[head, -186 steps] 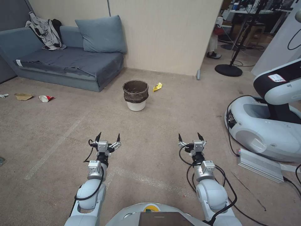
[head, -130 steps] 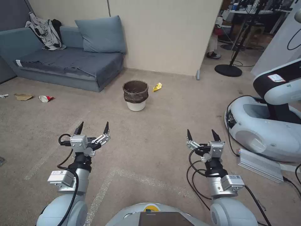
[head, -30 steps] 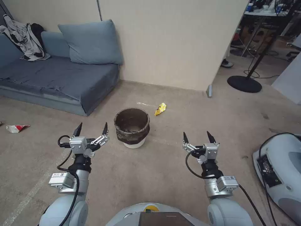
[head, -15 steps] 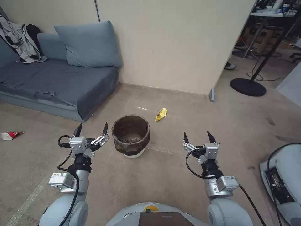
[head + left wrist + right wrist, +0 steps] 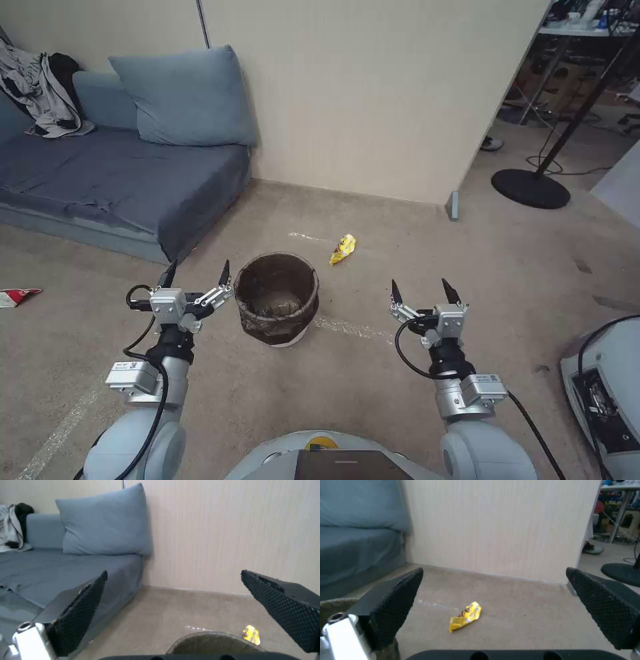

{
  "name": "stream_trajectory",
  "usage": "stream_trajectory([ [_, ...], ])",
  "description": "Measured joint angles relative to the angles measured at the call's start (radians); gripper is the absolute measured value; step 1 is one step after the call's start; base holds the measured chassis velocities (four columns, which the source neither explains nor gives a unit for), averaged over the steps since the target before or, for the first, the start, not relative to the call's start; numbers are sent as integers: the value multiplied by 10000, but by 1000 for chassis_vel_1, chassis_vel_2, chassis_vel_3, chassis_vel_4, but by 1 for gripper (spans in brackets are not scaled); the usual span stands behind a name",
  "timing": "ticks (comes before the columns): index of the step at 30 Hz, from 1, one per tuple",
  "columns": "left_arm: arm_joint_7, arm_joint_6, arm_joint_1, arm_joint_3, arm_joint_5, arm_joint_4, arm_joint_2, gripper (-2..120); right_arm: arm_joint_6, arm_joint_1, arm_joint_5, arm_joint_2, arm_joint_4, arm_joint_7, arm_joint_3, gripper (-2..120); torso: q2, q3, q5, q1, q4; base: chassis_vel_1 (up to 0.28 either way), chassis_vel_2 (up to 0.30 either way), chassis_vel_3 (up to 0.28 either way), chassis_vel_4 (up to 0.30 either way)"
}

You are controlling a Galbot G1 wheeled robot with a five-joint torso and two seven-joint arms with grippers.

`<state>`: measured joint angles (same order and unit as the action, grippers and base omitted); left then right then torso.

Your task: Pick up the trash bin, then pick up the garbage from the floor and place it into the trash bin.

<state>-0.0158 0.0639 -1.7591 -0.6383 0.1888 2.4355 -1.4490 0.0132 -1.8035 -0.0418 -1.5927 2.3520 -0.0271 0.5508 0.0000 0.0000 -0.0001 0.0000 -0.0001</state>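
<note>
While both arms are reaching forward over the carpet [image 5: 373, 373] in the head view, the bin [image 5: 277, 299] is standing upright on the floor between them, closer to the left one. The left gripper [image 5: 195, 272] is hovering just beside the bin's rim without touching it, its two black fingers spread apart and gripping nothing. The right gripper [image 5: 423, 291] is hanging well apart from the bin, its fingers likewise spread with nothing between them. A yellow wrapper [image 5: 343, 249] is lying on the carpet just past the bin, toward the wall [image 5: 373, 93]. A red-and-white packet [image 5: 15, 296] is lying far off at the robot's left, near the sofa [image 5: 113, 173]. A cushion [image 5: 183, 97] is leaning at the sofa's end against the wall.

Seen from the left wrist, the left gripper [image 5: 173, 592] is showing its fingers [image 5: 81, 610] wide apart, framing the cushion [image 5: 103, 522] and the wall [image 5: 233, 530]. The bin's rim [image 5: 213, 643] is sitting low between the fingers, and the yellow wrapper [image 5: 251, 635] is lying just beyond it.

Seen from the right wrist, the right gripper [image 5: 495, 597] is also holding its fingers [image 5: 395, 605] wide apart. The yellow wrapper [image 5: 465, 616] is lying on the carpet [image 5: 526, 620] between them, short of the wall [image 5: 500, 525]. An edge of the bin [image 5: 335, 603] is peeking out behind one finger.
</note>
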Motion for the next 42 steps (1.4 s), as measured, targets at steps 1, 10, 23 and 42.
stream_trajectory([
  [1, -2, 63, 63, 0, 36, -37, 48, 100, -2, 40, 32, 19, -26, 8, 5, 100, 0, 0, 0, 0, 0, 0, 0, 0, 0],
  [10, -230, 1284, 904, 67, 773, -463, 761, 100, -93, 210, 131, 172, -229, 25, 43, 100, 0, 0, 0, 0, 1, 0, 0, 0, 0],
  [23, -1013, 4040, 3330, 221, 2876, -1700, 2305, 100, 33, 271, 194, 337, -705, 139, 22, 100, 0, 1, -1, 0, -1, 0, 0, 0, 0],
  [42, -2996, 6351, 4906, 1330, 4669, -3189, 2791, 100, 300, 704, 288, 608, -1651, -23, -295, 100, 0, 0, 2, 0, -2, 0, 0, 0, 0],
])
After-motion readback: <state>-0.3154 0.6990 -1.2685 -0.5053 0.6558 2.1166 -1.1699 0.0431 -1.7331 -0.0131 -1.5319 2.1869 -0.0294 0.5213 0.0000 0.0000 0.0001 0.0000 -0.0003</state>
